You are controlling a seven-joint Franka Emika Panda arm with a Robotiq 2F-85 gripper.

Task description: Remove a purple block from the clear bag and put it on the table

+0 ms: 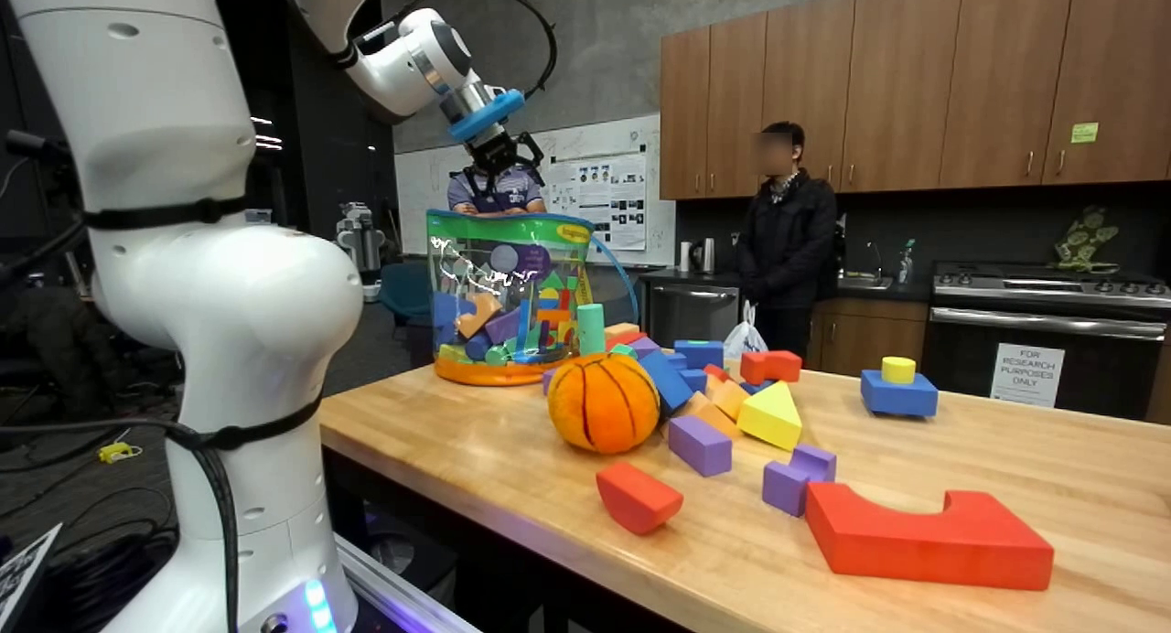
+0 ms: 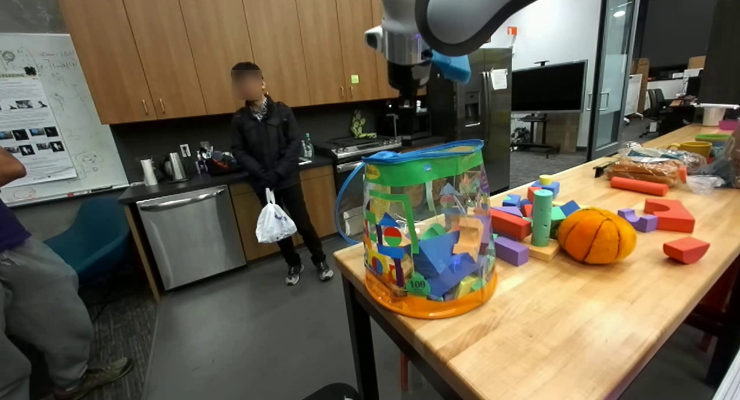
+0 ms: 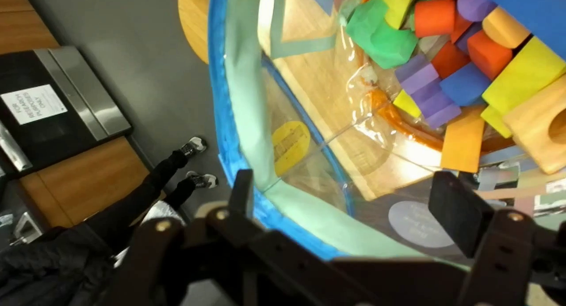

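Observation:
The clear bag [image 1: 512, 226] stands open-topped on the table [image 1: 430, 432] with many coloured blocks inside, and also shows in an exterior view [image 2: 425, 171]. In the wrist view I look into the bag [image 3: 243, 98] from above. A stepped purple block [image 3: 426, 91] lies among red, blue and yellow blocks at the bottom. A purple block [image 1: 503, 327] also shows through the bag wall. My gripper [image 3: 347, 200] is open and empty, its fingers apart above the bag's rim. In both exterior views the gripper [image 1: 512, 168] hangs above the bag's opening [image 2: 408, 96].
An orange ball [image 1: 604, 402] and a pile of loose blocks [image 1: 704, 386] lie beside the bag. A green cylinder [image 2: 541, 218] stands near its wall. Purple blocks [image 1: 700, 445] and a red arch [image 1: 924, 537] lie farther along. A blue strap [image 2: 341, 206] hangs from the bag. Two people stand beyond.

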